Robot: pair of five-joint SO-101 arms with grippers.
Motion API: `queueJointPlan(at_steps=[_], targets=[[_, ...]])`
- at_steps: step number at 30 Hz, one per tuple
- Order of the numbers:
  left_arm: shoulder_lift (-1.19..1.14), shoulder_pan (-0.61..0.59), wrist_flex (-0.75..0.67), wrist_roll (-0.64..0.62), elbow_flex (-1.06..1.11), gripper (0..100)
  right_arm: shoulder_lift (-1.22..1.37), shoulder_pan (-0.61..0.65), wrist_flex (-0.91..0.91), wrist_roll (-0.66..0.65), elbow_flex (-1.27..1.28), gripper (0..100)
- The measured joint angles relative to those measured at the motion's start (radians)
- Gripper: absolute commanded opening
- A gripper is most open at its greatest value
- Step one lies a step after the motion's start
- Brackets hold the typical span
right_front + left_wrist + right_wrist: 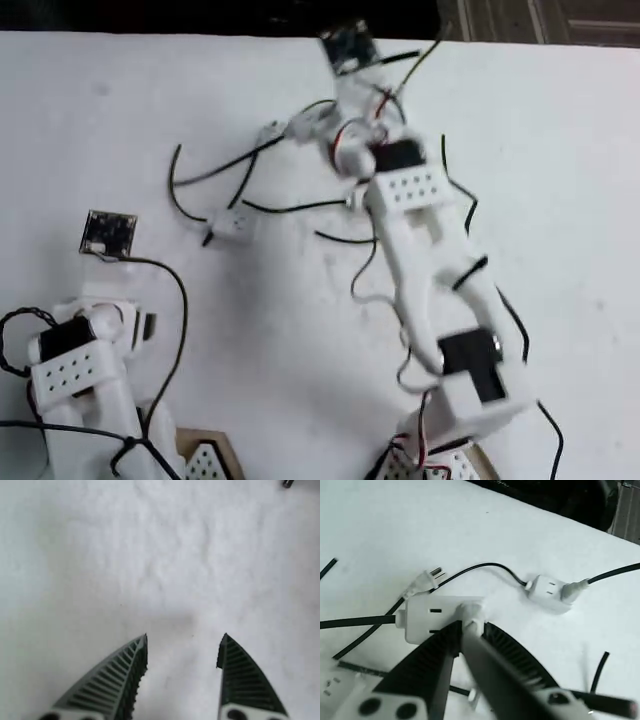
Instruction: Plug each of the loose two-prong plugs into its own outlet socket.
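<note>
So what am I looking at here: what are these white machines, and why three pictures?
They are two small robot arms at a white table. The high view comes from a fixed camera looking down. The other two come from a camera on each arm's wrist. The left gripper is open over bare table. The right gripper is shut on a white plug at an outlet block. A loose plug lies beside that block. A second block seems to have a plug in it already. Black cables lie around.
</note>
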State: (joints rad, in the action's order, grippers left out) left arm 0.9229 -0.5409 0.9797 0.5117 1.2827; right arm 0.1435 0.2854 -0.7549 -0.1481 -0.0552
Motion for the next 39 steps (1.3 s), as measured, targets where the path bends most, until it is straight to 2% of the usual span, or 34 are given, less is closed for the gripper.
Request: queueJointPlan(at_steps=[12, 18, 20, 25, 33, 39], targets=[[0.000, 0.000, 0.000, 0.000, 0.000, 24, 0.331, -0.181, -0.253, -0.068, -0.423, 3.1], [0.000, 0.000, 0.000, 0.000, 0.000, 24, 0.376, -0.175, -0.290, -0.068, -0.479, 26.4], [0.000, 0.000, 0.000, 0.000, 0.000, 24, 0.376, -0.176, -0.315, -0.068, -0.486, 29.1], [0.000, 0.000, 0.000, 0.000, 0.000, 24, 0.374, -0.157, -0.437, -0.068, -0.537, 28.2], [0.000, 0.000, 0.000, 0.000, 0.000, 24, 0.187, 0.026, -0.690, -0.068, -0.565, 15.7], [0.000, 0.000, 0.000, 0.000, 0.000, 24, 0.120, 0.109, -0.905, -0.068, -0.565, 15.2]])
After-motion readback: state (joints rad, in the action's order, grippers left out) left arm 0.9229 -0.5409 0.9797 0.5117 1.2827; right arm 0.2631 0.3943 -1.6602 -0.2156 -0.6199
